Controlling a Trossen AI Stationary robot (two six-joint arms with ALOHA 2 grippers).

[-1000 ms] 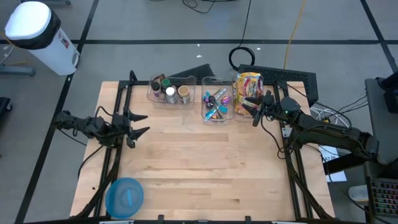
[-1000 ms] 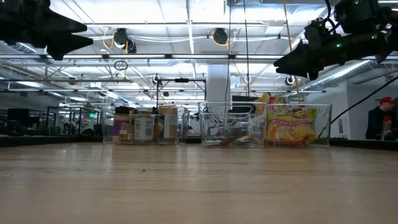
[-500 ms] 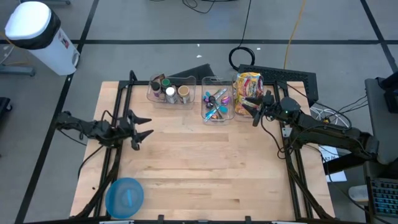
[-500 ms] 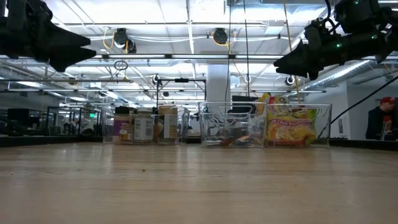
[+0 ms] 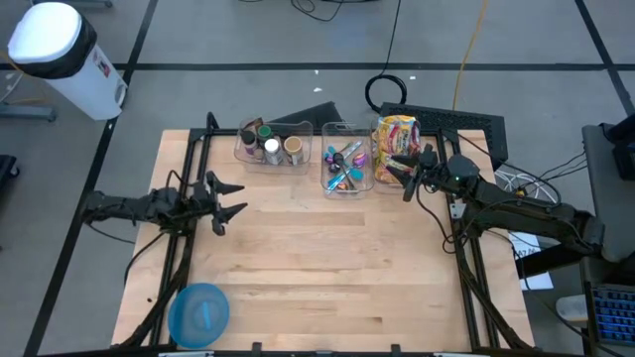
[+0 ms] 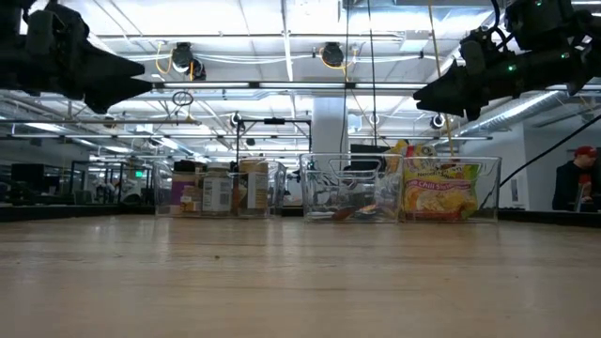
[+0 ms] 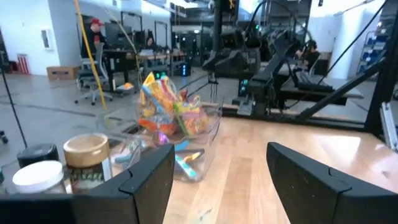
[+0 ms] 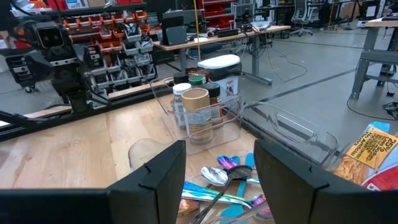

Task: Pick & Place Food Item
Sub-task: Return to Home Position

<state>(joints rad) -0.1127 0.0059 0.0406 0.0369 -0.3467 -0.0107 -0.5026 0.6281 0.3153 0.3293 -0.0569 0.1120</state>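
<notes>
The food items are bright yellow-and-red snack packets [image 5: 396, 147] standing in a clear bin at the table's far right; they also show in the low view [image 6: 439, 195] and the left wrist view [image 7: 171, 112]. My right gripper [image 5: 399, 182] hovers open and level just near of that bin, above the table [image 6: 427, 94], with nothing between its fingers [image 8: 217, 180]. My left gripper [image 5: 238, 198] stands open and level over the table's left side [image 6: 131, 75], pointing toward the bins [image 7: 221, 180]. A blue plate [image 5: 198, 312] lies at the near left corner.
Along the far edge stand a clear bin of jars [image 5: 270, 146] and a clear bin of coloured utensils [image 5: 345, 167], left of the snack bin. Bare wood [image 5: 327, 258] fills the middle and near side. A person [image 6: 575, 178] sits beyond the table's right.
My left arm has swung a little, and its gripper has sunk slightly and moved toward the table's right, still level and open. My right gripper has kept still.
</notes>
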